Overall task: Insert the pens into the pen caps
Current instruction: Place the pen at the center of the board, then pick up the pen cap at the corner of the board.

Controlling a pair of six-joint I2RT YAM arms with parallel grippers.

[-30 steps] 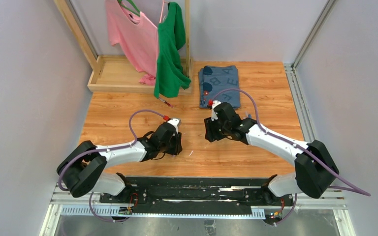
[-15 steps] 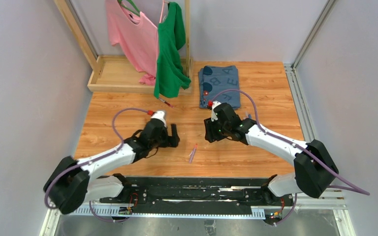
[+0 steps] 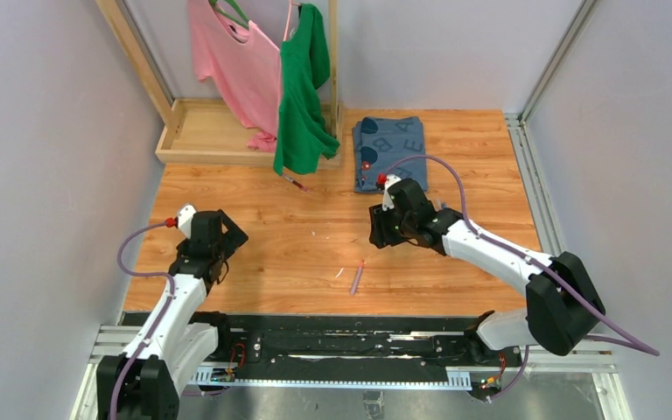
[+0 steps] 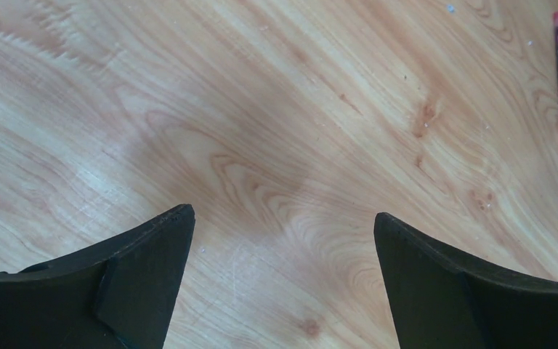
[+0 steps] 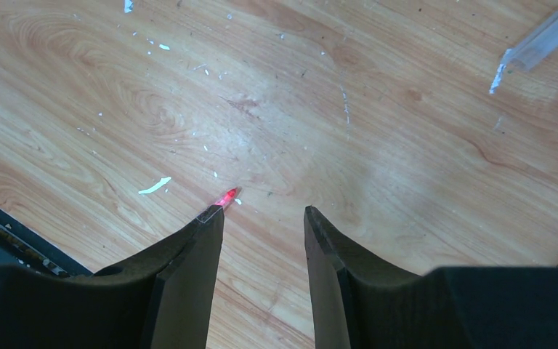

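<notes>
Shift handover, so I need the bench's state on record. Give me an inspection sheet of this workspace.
Surface: wooden table, speckled with white flecks.
Job's things: purple pen near front edge; red pen by green shirt; clear tube, pen or cap unclear.
Clutter: white sliver; folded blue cloth.
Grippers: left gripper wide open, empty; right gripper part open, empty.
Cables: left cable, right cable, purple loops off the wrists.
Surroundings: wooden rack, pink shirt, grey walls.

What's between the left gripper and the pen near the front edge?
From the left gripper, bare tabletop, then a small white sliver right beside the pen; the top view shows it.
</notes>
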